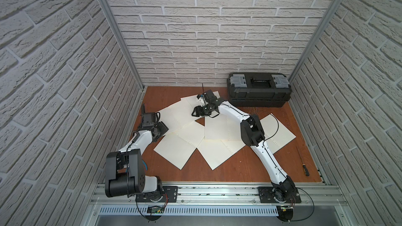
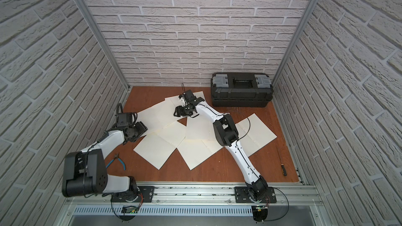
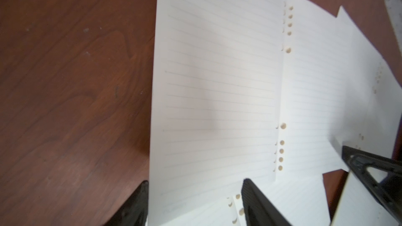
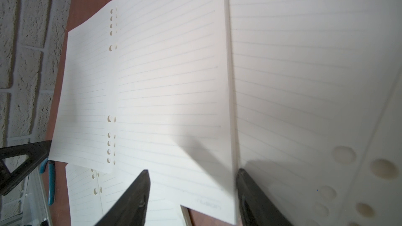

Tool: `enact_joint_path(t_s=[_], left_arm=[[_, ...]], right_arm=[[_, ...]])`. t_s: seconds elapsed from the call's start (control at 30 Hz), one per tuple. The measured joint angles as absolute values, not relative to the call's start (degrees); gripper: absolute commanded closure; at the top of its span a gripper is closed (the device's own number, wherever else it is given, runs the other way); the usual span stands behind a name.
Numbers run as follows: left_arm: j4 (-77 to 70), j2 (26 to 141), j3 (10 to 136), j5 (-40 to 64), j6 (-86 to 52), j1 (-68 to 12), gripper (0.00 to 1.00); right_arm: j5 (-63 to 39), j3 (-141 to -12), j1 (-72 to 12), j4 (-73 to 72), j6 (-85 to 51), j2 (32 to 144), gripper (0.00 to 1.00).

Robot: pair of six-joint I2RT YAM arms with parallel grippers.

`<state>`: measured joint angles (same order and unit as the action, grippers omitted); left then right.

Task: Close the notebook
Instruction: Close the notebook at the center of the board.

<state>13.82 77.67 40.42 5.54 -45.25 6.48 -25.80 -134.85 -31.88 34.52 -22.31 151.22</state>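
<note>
On the brown wooden table lie open cream lined notebooks. The left gripper and right gripper each straddle a page edge, jaws apart, gripping nothing.

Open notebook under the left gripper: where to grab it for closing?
Pinch the notebook by its free long edge, opposite the punched spine, coming from the table side. The left gripper stands open astride that edge, and the page would likely hinge over the spine.

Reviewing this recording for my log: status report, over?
Left pincer open, right pincer open. Notebook lying open, flat, other open spreads overlapping. Toolbox at back, clear.
</note>
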Motion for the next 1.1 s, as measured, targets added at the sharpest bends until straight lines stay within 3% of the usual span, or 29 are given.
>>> enact_joint_path(t_s=[0.53, 0.87, 1.1], left_arm=[[13.3, 75.9, 40.4, 6.8, -44.6, 6.8, 0.53], [13.5, 75.9, 40.4, 6.9, -44.6, 6.8, 0.74], [14.0, 75.6, 40.8, 6.9, -44.4, 6.8, 0.78]], right_arm=[[-26.0, -134.8, -31.9, 34.6, -22.3, 151.2, 0.37], [-26.0, -134.8, -31.9, 34.6, -22.3, 151.2, 0.37], [-26.0, -134.7, -31.9, 34.5, -22.3, 151.2, 0.37]])
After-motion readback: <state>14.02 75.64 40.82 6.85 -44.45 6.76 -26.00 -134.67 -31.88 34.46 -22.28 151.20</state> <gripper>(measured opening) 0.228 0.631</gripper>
